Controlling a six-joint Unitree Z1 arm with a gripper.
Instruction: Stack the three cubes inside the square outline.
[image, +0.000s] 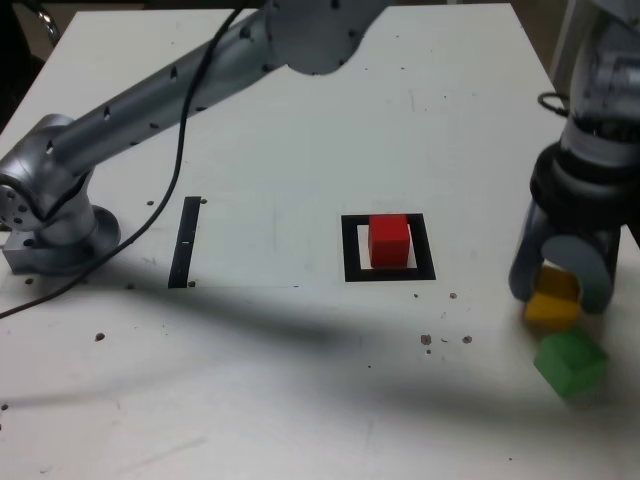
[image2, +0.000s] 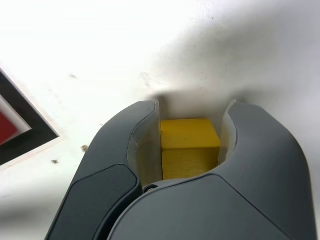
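Fingers (image2: 194, 112) grip yellow cube (image2: 189, 137), seemingly beside green cube (image: 571, 362); red cube (image: 389, 241) inside square outline (image: 424, 248).

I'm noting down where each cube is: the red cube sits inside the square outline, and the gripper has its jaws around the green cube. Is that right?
Not quite: the cube between the jaws of the gripper is the yellow one, as the wrist view shows. The red cube does sit inside the square outline.
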